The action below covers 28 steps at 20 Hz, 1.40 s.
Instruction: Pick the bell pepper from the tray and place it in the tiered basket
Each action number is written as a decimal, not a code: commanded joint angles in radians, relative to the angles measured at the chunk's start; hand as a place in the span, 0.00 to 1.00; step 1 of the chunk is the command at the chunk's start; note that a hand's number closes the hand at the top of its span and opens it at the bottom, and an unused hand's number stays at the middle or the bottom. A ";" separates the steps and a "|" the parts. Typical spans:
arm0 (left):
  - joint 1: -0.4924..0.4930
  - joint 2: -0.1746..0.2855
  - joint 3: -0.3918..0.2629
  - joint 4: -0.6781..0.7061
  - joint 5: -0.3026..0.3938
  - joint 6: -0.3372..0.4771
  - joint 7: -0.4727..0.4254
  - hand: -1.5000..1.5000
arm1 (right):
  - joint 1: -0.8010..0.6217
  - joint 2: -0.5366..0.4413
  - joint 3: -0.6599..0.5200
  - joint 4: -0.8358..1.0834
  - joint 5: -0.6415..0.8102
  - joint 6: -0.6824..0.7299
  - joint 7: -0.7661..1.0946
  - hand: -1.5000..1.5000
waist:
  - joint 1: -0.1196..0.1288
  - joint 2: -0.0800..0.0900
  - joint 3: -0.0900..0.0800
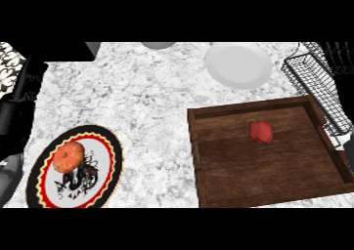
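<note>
No text, label, brand, number or sign can be read.

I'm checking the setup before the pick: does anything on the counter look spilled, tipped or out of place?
Nothing stands out. The bell pepper lies inside the wooden tray, the orange fruit sits on the patterned plate, and the white plate and wire basket sit farther back. No spill shows.

tiered basket runs off the right edge; left hand mostly cropped
</note>
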 commanded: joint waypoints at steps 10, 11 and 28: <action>0.148 -0.034 0.009 0.114 0.009 0.058 0.169 0.50 | 0.382 0.266 -0.323 0.192 0.004 -0.599 0.176 0.00 | -0.082 0.050 -0.024; 0.150 -0.036 0.005 0.112 0.025 0.037 0.176 0.50 | 0.398 0.311 -0.334 0.170 0.010 -0.666 0.180 0.00 | -0.074 0.037 -0.025; 0.066 -0.094 -0.054 0.134 -0.032 0.028 0.243 0.50 | 0.548 -0.051 0.036 -0.466 0.419 -0.407 1.166 0.00 | 0.008 0.033 -0.029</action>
